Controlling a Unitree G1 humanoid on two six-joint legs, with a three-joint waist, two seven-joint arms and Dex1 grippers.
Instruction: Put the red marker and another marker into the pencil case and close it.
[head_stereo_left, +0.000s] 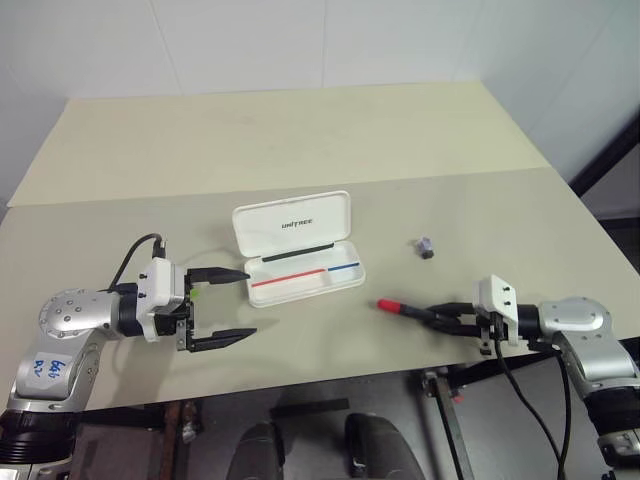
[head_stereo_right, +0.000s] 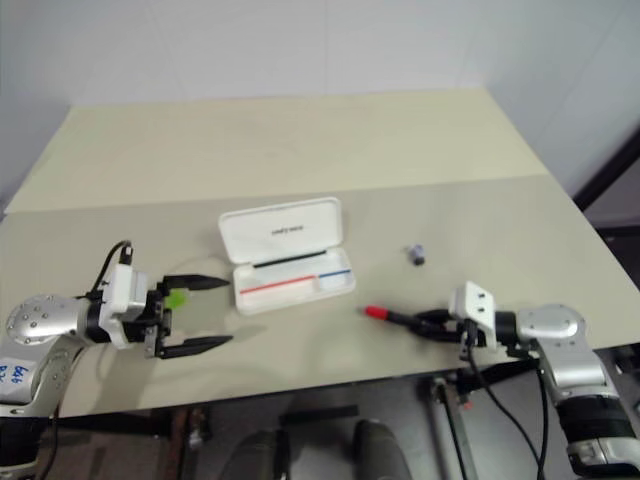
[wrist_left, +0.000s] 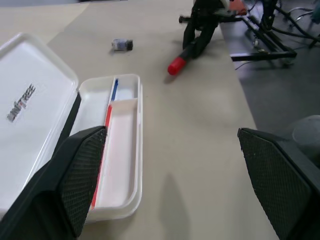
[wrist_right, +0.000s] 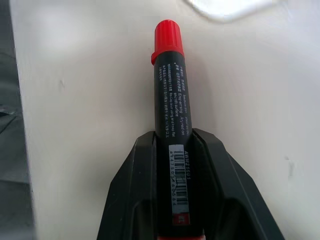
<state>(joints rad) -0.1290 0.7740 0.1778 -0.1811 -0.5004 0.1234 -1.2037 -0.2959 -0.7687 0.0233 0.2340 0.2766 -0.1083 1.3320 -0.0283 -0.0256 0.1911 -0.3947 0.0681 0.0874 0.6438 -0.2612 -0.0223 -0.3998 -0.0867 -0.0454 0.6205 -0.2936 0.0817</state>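
Red-capped black-barrelled red marker (wrist_right: 169, 105) clamped in right pincer (head_stereo_left: 437, 318); left pincer (head_stereo_left: 232, 306) agape.

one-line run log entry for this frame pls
right gripper: shut on red marker | left gripper: open, beside green marker | pencil case: open, empty

This looks like a robotics lab or test room, not a home. A plain beige desk (head_stereo_left: 300, 130) stands against bare white walls (head_stereo_left: 300, 40), with a seam running across its top as though two desks were pushed together. It carries very little: an open white pencil case (head_stereo_left: 297, 248) lettered "UNITREE" and a small dark object (head_stereo_left: 425, 246). Below the desk's near edge are a grey floor (wrist_left: 280, 95), loose black cables (wrist_left: 295, 37) and metal stand legs (wrist_left: 262, 47).
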